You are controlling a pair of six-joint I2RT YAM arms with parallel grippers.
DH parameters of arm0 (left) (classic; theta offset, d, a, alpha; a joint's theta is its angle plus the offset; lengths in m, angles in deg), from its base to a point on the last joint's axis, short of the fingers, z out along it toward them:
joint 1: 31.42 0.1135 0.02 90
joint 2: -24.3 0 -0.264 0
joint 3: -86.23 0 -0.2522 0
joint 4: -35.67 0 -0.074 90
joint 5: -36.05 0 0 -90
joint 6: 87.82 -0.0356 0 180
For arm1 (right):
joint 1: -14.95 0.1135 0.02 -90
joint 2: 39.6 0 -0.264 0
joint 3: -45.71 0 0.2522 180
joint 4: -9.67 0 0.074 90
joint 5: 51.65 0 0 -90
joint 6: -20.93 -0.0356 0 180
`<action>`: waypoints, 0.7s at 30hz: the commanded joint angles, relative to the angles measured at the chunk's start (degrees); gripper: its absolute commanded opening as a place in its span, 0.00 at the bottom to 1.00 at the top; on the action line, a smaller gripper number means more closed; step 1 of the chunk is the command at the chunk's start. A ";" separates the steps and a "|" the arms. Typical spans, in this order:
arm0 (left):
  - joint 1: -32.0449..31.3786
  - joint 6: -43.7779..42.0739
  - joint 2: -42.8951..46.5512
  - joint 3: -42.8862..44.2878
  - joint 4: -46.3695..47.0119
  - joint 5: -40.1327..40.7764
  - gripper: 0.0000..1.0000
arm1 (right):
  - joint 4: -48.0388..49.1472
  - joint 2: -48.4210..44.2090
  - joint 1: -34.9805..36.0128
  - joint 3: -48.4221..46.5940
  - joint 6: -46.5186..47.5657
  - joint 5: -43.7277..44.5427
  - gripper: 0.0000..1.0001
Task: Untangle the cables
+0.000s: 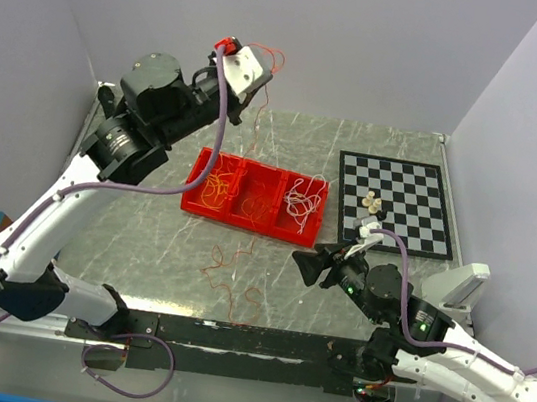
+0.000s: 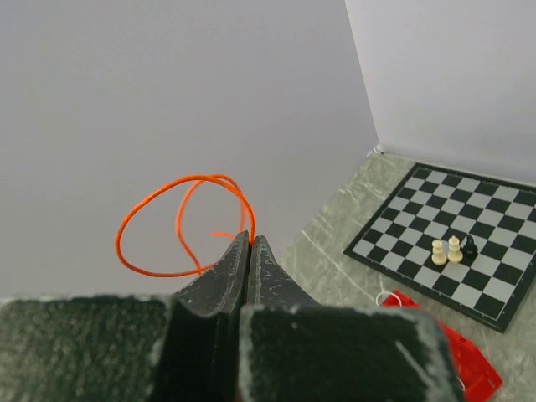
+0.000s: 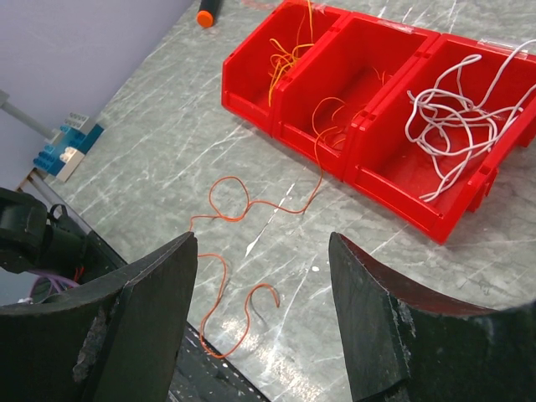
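Observation:
My left gripper point(image 1: 250, 65) is raised high above the table's back and is shut on a thin orange cable point(image 1: 271, 57). In the left wrist view the cable point(image 2: 202, 177) loops out from the closed fingertips point(image 2: 249, 239). The same cable point(image 1: 223, 258) runs on through the middle of the red tray and lies loose on the table in front. My right gripper point(image 1: 311, 265) is open and empty, well above the table, to the right of that cable point(image 3: 277, 204). The tray point(image 3: 285, 117) holds yellow-orange cables point(image 3: 289, 50) in one compartment, orange strands point(image 3: 335, 126) in the middle and white cables point(image 3: 452, 109) in the third.
A chessboard point(image 1: 400, 202) with a few pieces point(image 1: 373, 205) lies at the right back. Grey walls close in the table on the left, back and right. Blue and white blocks point(image 3: 67, 146) sit off the table's left edge. An orange-tipped marker point(image 3: 205, 17) lies beyond the tray.

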 commanded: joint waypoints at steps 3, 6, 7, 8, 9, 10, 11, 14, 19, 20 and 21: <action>-0.17 -0.67 -0.07 0.36 2.06 0.16 0.01 | 1.85 -0.83 -0.14 -0.99 -0.39 0.31 0.70; -0.08 -0.84 -0.33 -0.34 1.97 0.16 0.01 | 1.50 -1.27 -0.14 -0.81 -0.47 0.49 0.70; -0.16 -1.02 -0.24 -0.69 1.97 0.16 0.01 | 1.41 -1.44 -0.14 -0.64 -0.39 0.58 0.70; -0.08 -1.20 -0.24 -0.96 2.23 0.25 0.01 | 1.33 -1.70 -0.14 -0.55 -0.39 0.58 0.70; -0.08 -1.20 -0.33 -1.05 2.14 0.25 0.01 | 1.41 -1.88 -0.23 -0.46 -0.47 0.67 0.70; -0.16 -1.11 -0.33 -1.05 2.23 0.25 0.01 | 1.24 -1.97 -0.14 -0.37 -0.39 0.67 0.70; -0.17 -1.20 -0.42 -1.05 2.14 0.34 0.01 | 1.15 -2.06 -0.14 -0.28 -0.39 0.67 0.70; -0.17 -1.55 -0.42 -2.36 2.32 0.86 0.01 | 1.06 -2.23 -0.14 -0.37 -0.30 0.84 0.70; -0.08 -2.52 0.37 -9.20 3.37 1.75 0.01 | 0.62 -2.85 -0.14 -0.11 -0.39 1.11 0.70; -0.08 -2.69 0.46 -10.44 3.29 1.74 0.01 | 0.62 -2.85 -0.14 -0.02 -0.39 1.11 0.70; -0.25 -2.52 0.37 -11.58 2.94 1.57 0.01 | 0.54 -2.85 -0.14 -0.19 -0.39 1.11 0.70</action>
